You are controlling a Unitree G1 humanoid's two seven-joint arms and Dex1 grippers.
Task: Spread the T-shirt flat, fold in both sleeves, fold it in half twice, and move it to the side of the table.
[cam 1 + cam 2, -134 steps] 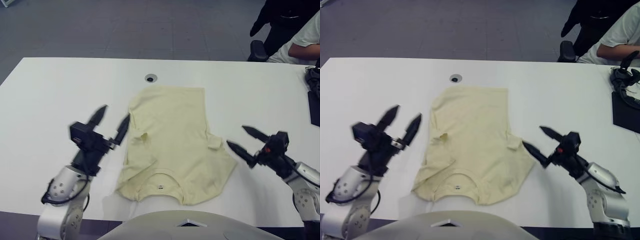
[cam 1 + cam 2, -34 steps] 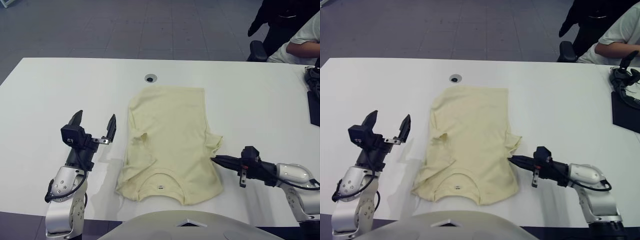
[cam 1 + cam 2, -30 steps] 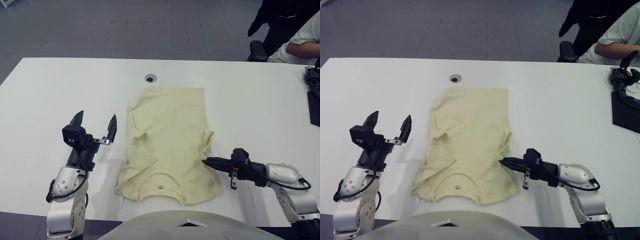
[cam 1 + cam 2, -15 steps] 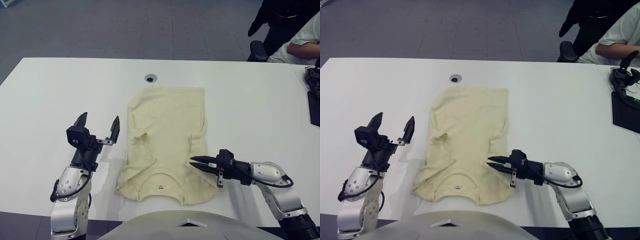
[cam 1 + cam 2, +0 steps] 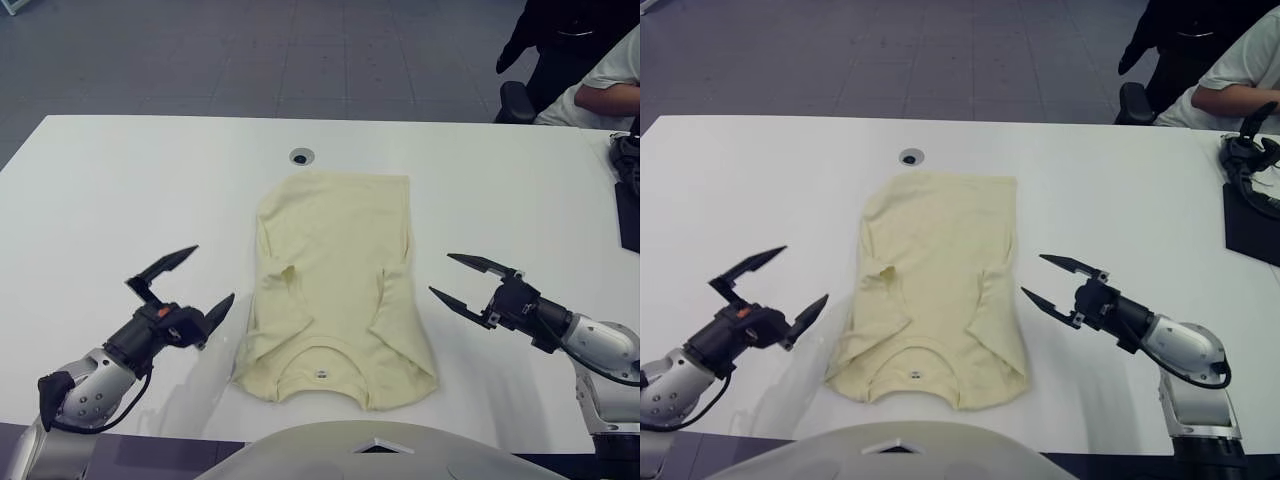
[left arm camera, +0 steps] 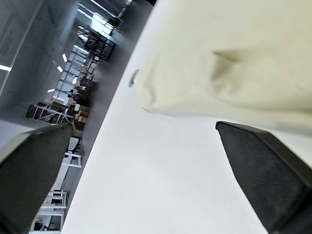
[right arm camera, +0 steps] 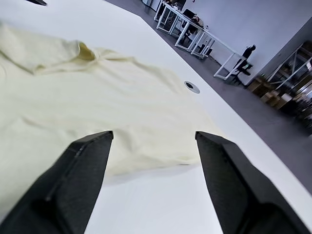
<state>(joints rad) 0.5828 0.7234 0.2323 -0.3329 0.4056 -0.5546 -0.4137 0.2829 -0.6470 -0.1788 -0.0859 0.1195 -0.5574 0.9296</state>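
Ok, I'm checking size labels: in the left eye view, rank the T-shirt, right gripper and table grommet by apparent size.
1. T-shirt
2. right gripper, though nearer the camera
3. grommet

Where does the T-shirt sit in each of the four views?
Left eye view: T-shirt at picture centre.
Right eye view: T-shirt at picture centre.
Left wrist view: T-shirt beyond the left claw.
Right wrist view: T-shirt beyond the right claw.
Shared landmark: the round grommet off its hem.

Nothing legible anywhere here; the small dark tag point(image 5: 320, 375) inside the T-shirt point(image 5: 335, 250) collar may carry print, but it's too tiny to read.
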